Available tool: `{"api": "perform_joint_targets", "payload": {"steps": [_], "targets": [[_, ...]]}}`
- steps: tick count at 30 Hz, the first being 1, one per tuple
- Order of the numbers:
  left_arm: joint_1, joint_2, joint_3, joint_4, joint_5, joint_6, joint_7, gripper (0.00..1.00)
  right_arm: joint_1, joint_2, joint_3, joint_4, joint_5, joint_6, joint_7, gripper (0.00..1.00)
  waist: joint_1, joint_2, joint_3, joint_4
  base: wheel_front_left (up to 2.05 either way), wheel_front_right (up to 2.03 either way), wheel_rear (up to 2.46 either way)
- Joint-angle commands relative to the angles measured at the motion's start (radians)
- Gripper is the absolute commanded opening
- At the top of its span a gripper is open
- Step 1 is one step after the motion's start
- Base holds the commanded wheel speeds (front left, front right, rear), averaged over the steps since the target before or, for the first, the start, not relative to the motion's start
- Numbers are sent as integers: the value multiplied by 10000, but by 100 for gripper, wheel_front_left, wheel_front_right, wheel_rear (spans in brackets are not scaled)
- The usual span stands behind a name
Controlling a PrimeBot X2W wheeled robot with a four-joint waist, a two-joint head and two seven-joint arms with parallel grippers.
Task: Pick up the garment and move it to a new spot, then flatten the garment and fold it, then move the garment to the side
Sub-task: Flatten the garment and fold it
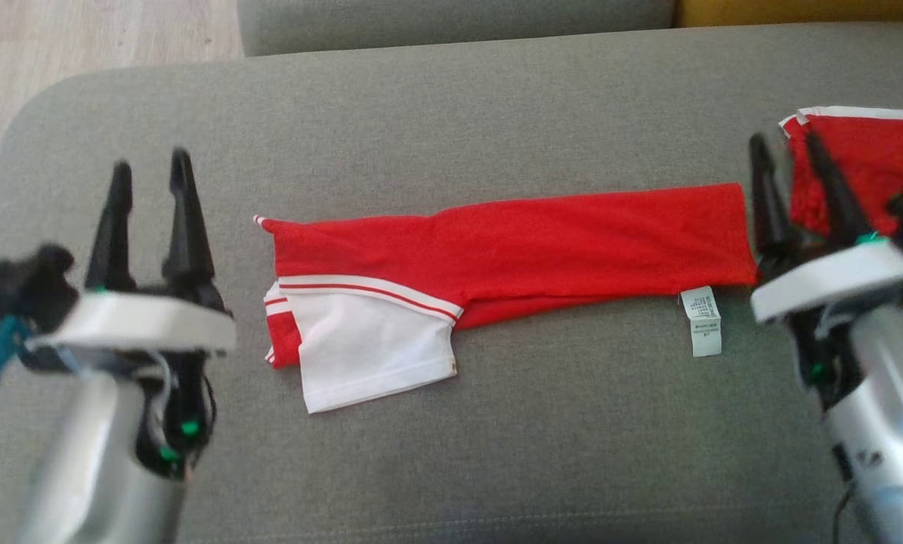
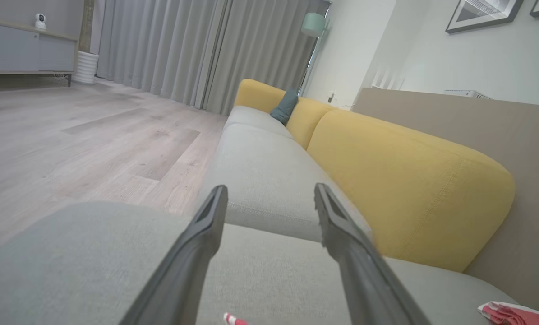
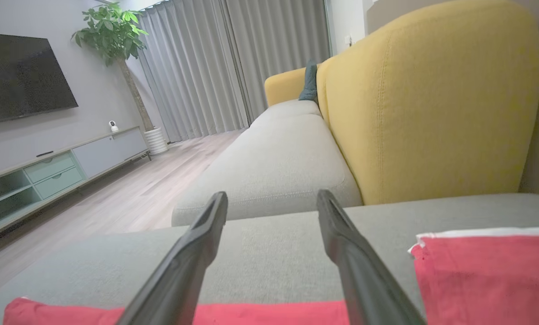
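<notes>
Grey sofa cushion (image 1: pixel 496 113) (yellow backrest (image 3: pixel 431 99)) bears garment (image 1: pixel 572 234).

A grey sofa seat (image 1: pixel 496 113) spreads across the head view with pale wood floor (image 1: pixel 81 38) at upper left, while the wrist views show yellow backrests (image 3: pixel 431 99) at right, grey curtains (image 2: pixel 183 45) along the top, and a dark television (image 3: pixel 21 81) above a low cabinet (image 3: pixel 48 171) at left.

Home living room, sofa (image 3: pixel 274 158), wall television (image 3: pixel 21 81), curtains (image 3: pixel 215 67)
</notes>
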Motion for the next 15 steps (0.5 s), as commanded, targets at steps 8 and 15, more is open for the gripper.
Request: {"api": "perform_joint_targets", "payload": {"steps": [8, 15], "targets": [[906, -1329, 1653, -83, 1875, -1226, -50, 100, 904, 769, -412, -524, -904, -9, -233, 100, 0, -1, 26, 161, 0, 0, 0], [733, -1759, 1984, 257, 2667, -2042, -50, 100, 842, 1206, -1679, 133, -1608, -9, 162, 100, 0, -1, 356, 419, 0, 0, 0]]}}
